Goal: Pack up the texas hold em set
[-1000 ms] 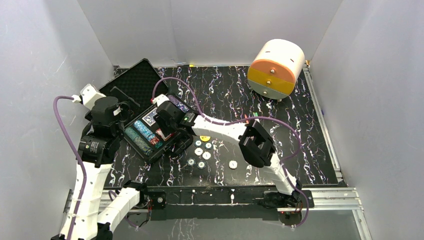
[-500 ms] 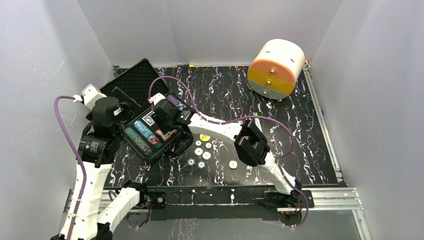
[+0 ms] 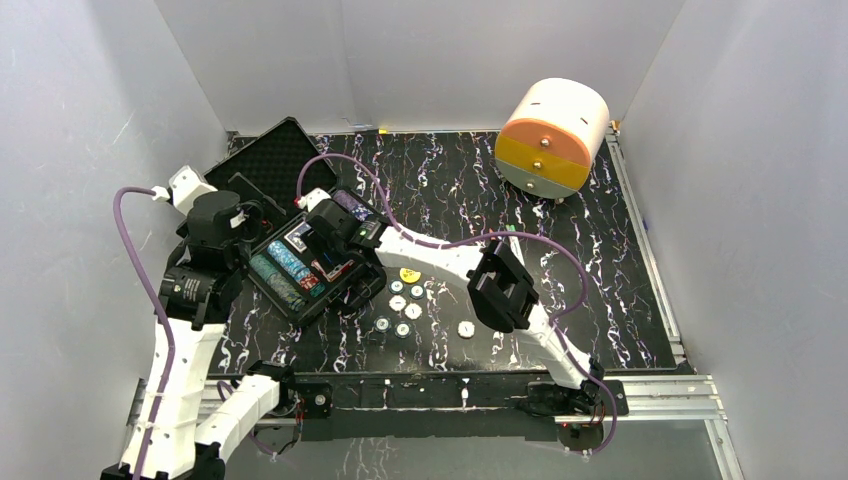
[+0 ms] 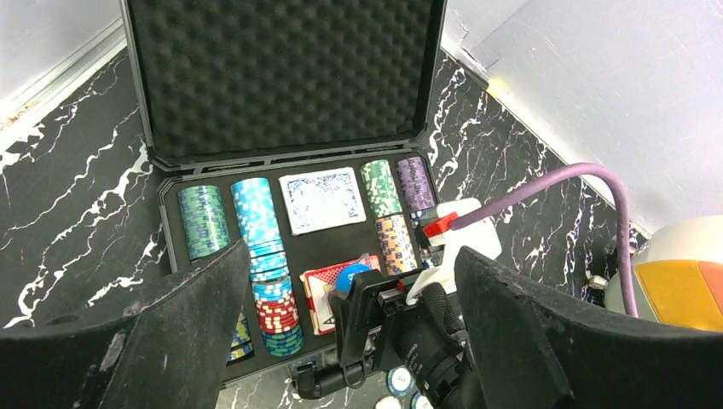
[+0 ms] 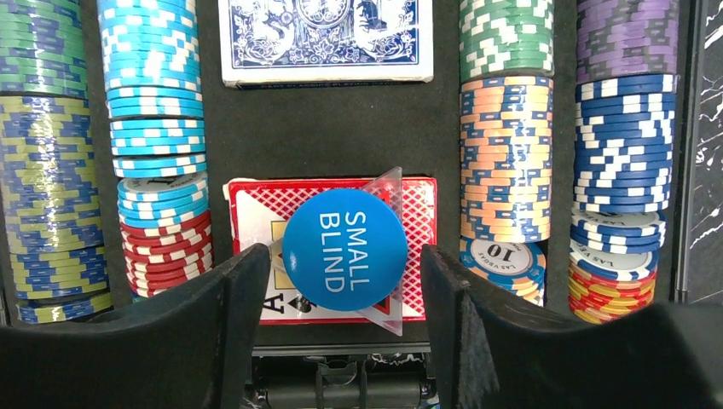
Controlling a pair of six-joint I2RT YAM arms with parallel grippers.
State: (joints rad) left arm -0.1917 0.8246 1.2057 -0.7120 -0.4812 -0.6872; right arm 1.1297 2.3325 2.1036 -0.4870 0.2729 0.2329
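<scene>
Partly packed: blue round button (image 5: pixel 344 249) resting on red-backed card deck (image 5: pixel 249 201) in open black hard case (image 4: pixel 281 160), right gripper (image 5: pixel 343 277) parted clear around it; left gripper (image 4: pixel 351 256) wide, empty; small round buttons (image 3: pixel 405 300) outstanding on table (image 3: pixel 600 250).

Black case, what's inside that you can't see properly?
- Red-backed card deck: right wrist view, the SMALL BLIND button covers its middle.
- Case front corners: left wrist view, the left fingers hide them.
- Loose buttons on the table: top view, too small to read.
</scene>
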